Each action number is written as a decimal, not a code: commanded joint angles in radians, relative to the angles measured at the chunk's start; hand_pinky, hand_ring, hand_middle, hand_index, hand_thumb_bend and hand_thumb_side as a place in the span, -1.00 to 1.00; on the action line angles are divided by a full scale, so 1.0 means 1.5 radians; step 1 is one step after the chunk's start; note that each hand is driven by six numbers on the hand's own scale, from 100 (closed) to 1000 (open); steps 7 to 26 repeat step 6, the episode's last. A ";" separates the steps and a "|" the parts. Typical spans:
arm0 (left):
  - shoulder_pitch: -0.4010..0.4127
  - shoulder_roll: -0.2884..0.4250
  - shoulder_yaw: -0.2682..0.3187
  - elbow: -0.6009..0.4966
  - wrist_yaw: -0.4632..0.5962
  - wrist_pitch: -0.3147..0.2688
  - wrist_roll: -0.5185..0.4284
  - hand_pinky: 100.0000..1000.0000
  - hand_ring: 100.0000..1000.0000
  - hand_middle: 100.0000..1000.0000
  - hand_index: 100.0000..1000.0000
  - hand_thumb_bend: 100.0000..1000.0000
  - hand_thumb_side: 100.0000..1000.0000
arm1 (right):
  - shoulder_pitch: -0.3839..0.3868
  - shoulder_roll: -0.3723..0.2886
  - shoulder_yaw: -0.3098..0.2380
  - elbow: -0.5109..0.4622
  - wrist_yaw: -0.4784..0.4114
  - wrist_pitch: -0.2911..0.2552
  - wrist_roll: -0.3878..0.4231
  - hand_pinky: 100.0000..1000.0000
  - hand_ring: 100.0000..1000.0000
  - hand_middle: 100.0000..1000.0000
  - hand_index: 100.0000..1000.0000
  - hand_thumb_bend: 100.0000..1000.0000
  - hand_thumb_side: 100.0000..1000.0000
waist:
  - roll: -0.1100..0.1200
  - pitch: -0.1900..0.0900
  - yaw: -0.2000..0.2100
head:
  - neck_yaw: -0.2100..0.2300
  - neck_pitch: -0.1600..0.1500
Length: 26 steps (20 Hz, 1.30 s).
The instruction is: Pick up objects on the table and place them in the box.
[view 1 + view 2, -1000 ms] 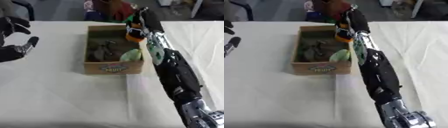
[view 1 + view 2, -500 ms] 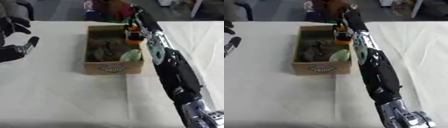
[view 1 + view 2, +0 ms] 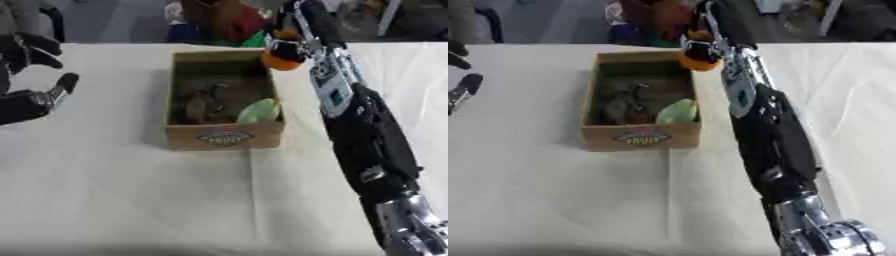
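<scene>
Surface: white cloth-covered table (image 3: pixel 131 200), creased, with dim clutter and a brown shape past its far edge.
Box: cardboard box (image 3: pixel 225 137) near the table's middle, open at the top, printed label on the near wall; holds dark, brownish items and a pale green object (image 3: pixel 259 111) leaning in the near right corner.
Right arm: stretched long from the lower right corner up past the box's right side.
Right hand: right hand (image 3: pixel 297 31) at the box's far right corner, fingers curled round an orange object (image 3: pixel 282 57), rounded with a dark patch on top; exact grip partly hidden by the wrist.
Orange object, position: above the box's far right rim, roughly over the edge rather than clearly over the inside; height above the rim not readable.
Left hand: left hand (image 3: pixel 31 95) idle at the view's left edge, well apart from the box, fingers relaxed and apart, holding nothing.
Step, as judged: carrying the orange object in for a drop; release begun, not yet complete.
Risk one: release while over the rim likely sends the object bouncing off the wall onto the cloth outside, towards the far edge.
Risk two: forearm runs just beside the box's right wall; a sideways drift could shove or turn the light box.
Risk three: a drop onto the piled items could roll the object against the pale green one.
</scene>
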 commanded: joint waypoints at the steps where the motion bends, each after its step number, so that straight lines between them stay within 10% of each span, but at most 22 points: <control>1: -0.005 0.014 0.008 -0.008 0.001 -0.001 0.000 0.48 0.14 0.15 0.35 -0.38 -1.00 | -0.020 -0.006 0.014 0.007 -0.009 -0.018 0.020 0.71 1.00 0.65 0.82 -1.00 -1.00 | 0.002 -0.011 0.001 | 0.002 0.003; 26: -0.006 0.012 0.007 -0.008 0.001 0.000 -0.001 0.48 0.14 0.15 0.35 -0.38 -1.00 | -0.020 0.012 0.034 0.054 0.020 -0.053 0.078 0.78 1.00 0.72 0.85 -1.00 -0.78 | 0.002 -0.010 0.003 | 0.001 0.003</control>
